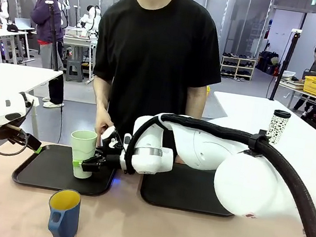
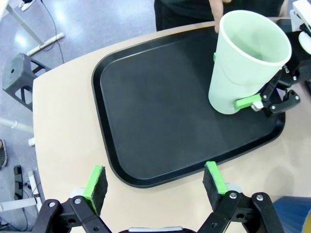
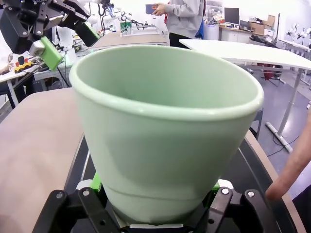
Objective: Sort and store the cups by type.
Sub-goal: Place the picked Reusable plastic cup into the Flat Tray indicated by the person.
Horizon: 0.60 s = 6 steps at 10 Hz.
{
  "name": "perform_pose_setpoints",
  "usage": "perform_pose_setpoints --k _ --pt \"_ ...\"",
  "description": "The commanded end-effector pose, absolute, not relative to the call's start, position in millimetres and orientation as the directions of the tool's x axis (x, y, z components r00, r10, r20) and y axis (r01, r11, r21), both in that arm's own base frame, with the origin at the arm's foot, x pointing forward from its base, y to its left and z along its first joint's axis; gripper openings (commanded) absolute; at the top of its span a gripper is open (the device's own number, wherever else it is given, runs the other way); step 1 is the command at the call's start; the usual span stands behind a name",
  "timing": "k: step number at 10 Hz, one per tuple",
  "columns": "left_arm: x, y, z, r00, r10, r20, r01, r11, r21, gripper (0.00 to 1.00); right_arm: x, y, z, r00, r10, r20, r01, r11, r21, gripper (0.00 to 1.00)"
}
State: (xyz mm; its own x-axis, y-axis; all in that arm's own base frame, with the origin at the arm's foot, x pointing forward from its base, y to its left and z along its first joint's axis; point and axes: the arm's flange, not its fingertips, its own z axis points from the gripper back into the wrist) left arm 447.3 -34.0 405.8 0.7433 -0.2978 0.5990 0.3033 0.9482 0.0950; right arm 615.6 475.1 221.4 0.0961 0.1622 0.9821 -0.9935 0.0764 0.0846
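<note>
A tall pale green tumbler (image 1: 84,142) stands upright on the right part of the left black tray (image 1: 44,174). My right gripper (image 1: 83,165) reaches across from the right and is shut on the tumbler's lower body. The tumbler (image 3: 165,126) rises close above my right gripper (image 3: 156,213). The dark blue mug (image 1: 64,215) with a yellow inside stands on the bare table in front of the tray. My left gripper (image 2: 154,182) hovers open over the tray's near edge (image 2: 146,180), well apart from the tumbler (image 2: 243,68).
A person stands at the far side, one hand (image 1: 104,130) just behind the tumbler. A second black tray (image 1: 183,190) lies to the right. A black-and-white lidded cup (image 1: 278,126) stands on the white table at the back right.
</note>
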Motion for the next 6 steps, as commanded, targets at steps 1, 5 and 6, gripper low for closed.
perform_pose_setpoints --k 1,5,6 --pt "447.6 -33.0 406.5 0.742 -0.302 0.599 0.304 0.947 0.101 1.0 622.8 479.2 216.0 0.097 0.172 0.98 -0.991 0.102 0.081 0.84" --pt "447.6 -33.0 406.5 0.742 -0.302 0.599 0.304 0.947 0.101 1.0 621.8 473.7 212.7 0.103 0.204 0.974 -0.991 0.106 0.082 1.0" --pt "447.6 -33.0 406.5 0.742 -0.302 0.599 0.304 0.947 0.101 1.0 620.3 474.0 213.9 0.097 0.214 0.972 -0.992 0.096 0.078 1.0"
